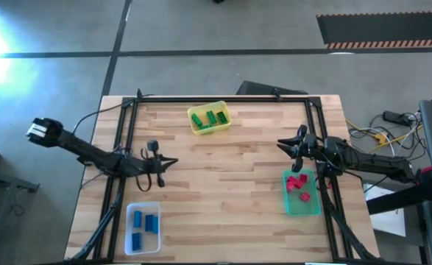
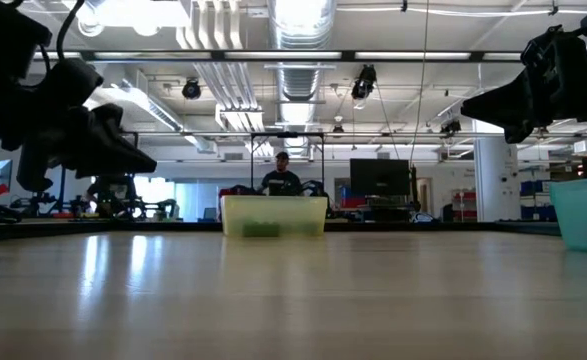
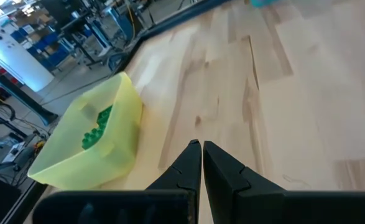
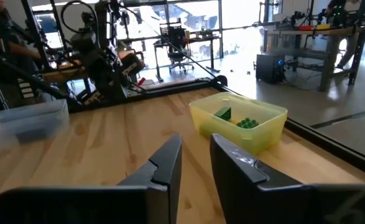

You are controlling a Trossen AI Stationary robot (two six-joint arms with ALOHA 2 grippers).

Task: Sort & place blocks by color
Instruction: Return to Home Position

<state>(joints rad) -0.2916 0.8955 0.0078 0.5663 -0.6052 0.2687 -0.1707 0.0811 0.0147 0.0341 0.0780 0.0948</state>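
The left tool [image 1: 173, 161] is hovering over the bench [image 1: 230, 184], closed and empty. The right tool [image 1: 280, 143] is hanging slightly parted and empty near the green bin [image 1: 302, 208], which is holding the red blocks [image 1: 298, 184]. Green blocks [image 1: 208, 117] are lying in the yellow bin [image 1: 227, 122] and blue blocks [image 1: 143, 223] in the clear bin [image 1: 143, 207].

In the low view, the green bin [image 2: 585, 212] is being cut off by the right edge, and the green blocks [image 2: 261, 229] are being reduced to a smear behind the wall of the yellow bin [image 2: 298, 212]. In the right wrist view, the clear bin [image 4: 45, 113] is being cropped, its contents being veiled by its wall.
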